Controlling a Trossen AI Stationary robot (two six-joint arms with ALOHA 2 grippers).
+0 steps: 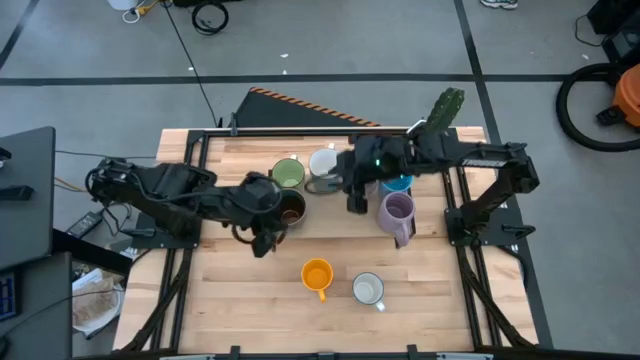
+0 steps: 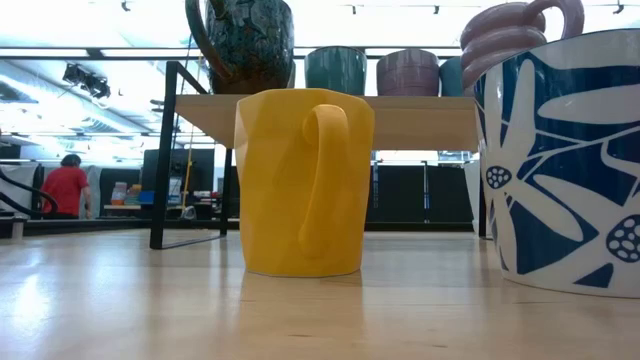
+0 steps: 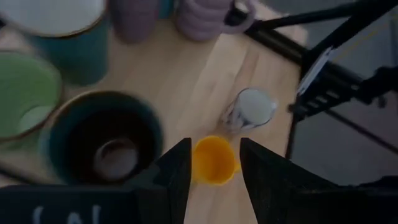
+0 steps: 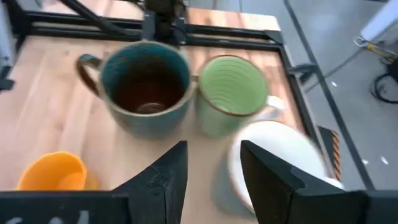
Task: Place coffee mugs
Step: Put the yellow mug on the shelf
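Observation:
Eight mugs stand on their bases on the wooden table. The green mug (image 1: 288,173), white mug, purple mug, blue mug (image 1: 398,184) and tall lavender mug (image 1: 397,215) form a far group. The dark brown mug (image 1: 291,208) stands just in front of them. The orange mug (image 1: 316,275) and the pale grey-white mug (image 1: 368,289) stand nearer. My left gripper (image 1: 262,243) hangs open beside the dark brown mug (image 3: 102,140), on its near-left side. My right gripper (image 1: 355,205) hangs open between the white mug (image 4: 280,162) and the lavender one.
A green cactus (image 1: 445,108) stands at the table's far right corner. Black frame rails (image 1: 300,131) run along the far edge and both sides. In the low view the orange mug (image 2: 303,185) and a blue-patterned white mug (image 2: 570,170) fill the foreground. Bare wood lies near left.

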